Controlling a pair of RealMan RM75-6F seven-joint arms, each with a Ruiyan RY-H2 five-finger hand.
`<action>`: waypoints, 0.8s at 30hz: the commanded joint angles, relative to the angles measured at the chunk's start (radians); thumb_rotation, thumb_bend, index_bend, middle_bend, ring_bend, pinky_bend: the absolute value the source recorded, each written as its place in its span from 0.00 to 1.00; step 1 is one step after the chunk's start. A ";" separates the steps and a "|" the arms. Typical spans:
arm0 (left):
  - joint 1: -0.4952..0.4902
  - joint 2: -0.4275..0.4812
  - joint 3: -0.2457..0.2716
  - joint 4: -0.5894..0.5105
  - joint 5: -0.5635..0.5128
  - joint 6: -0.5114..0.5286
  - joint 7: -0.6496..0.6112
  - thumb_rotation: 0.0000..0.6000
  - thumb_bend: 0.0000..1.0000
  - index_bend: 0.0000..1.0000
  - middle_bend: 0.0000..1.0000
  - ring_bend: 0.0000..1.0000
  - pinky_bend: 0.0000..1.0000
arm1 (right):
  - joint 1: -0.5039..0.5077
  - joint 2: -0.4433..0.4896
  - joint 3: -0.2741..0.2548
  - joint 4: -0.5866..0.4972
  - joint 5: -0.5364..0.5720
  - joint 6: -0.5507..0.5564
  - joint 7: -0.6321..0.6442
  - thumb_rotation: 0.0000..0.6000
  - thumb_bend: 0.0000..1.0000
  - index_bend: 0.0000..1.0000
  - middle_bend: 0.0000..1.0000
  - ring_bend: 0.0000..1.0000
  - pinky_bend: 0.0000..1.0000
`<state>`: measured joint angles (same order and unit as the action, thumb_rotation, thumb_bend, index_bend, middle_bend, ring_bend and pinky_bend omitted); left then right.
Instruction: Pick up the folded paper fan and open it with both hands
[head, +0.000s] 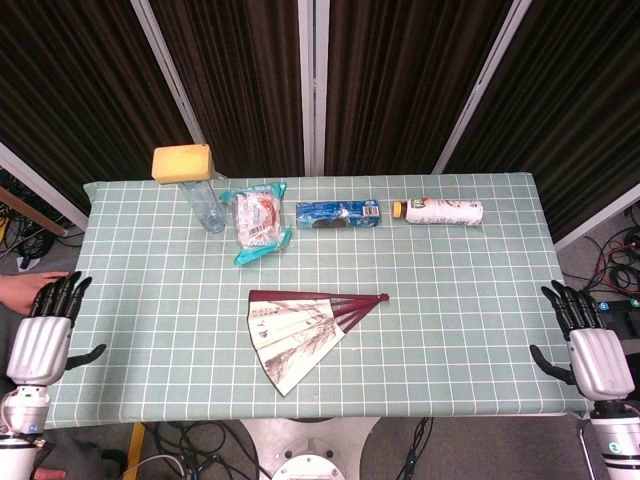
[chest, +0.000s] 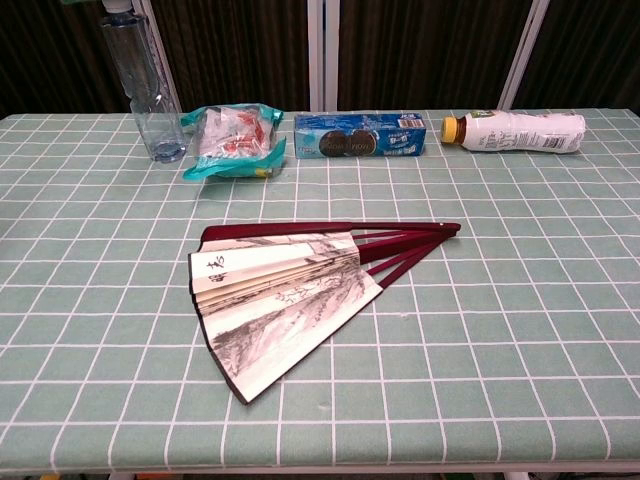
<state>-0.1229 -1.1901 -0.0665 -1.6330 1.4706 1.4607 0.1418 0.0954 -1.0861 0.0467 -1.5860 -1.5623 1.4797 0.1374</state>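
Note:
The paper fan (head: 300, 325) (chest: 285, 290) lies partly spread on the green checked table (head: 450, 300), near the front middle. Its dark red ribs meet at the pivot toward the right. My left hand (head: 42, 335) hangs beside the table's left edge with its fingers straight and apart, holding nothing. My right hand (head: 588, 345) hangs beside the right edge the same way, empty. Both hands are far from the fan. Neither hand shows in the chest view.
Along the back of the table stand a clear bottle with a yellow sponge on top (head: 195, 185), a snack bag (head: 257, 220), a blue cookie pack (head: 338, 213) and a white bottle lying down (head: 443, 212). A person's hand (head: 25, 290) shows at the left edge.

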 joint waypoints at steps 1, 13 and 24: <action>-0.056 0.036 -0.032 -0.022 0.040 -0.033 -0.066 1.00 0.06 0.09 0.02 0.00 0.09 | 0.010 0.023 0.008 -0.002 -0.013 0.003 -0.012 1.00 0.22 0.00 0.00 0.00 0.00; -0.470 0.074 -0.176 -0.149 0.037 -0.496 -0.164 1.00 0.11 0.27 0.23 0.16 0.28 | 0.046 0.070 0.015 -0.023 -0.047 -0.014 -0.009 1.00 0.22 0.00 0.00 0.00 0.00; -0.784 -0.136 -0.234 0.005 -0.307 -0.834 -0.032 1.00 0.15 0.29 0.29 0.24 0.34 | 0.051 0.087 0.014 -0.024 -0.030 -0.027 0.003 1.00 0.22 0.00 0.00 0.00 0.00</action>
<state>-0.8253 -1.2573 -0.2807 -1.6895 1.2612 0.7020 0.0567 0.1455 -0.9994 0.0608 -1.6104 -1.5937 1.4537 0.1399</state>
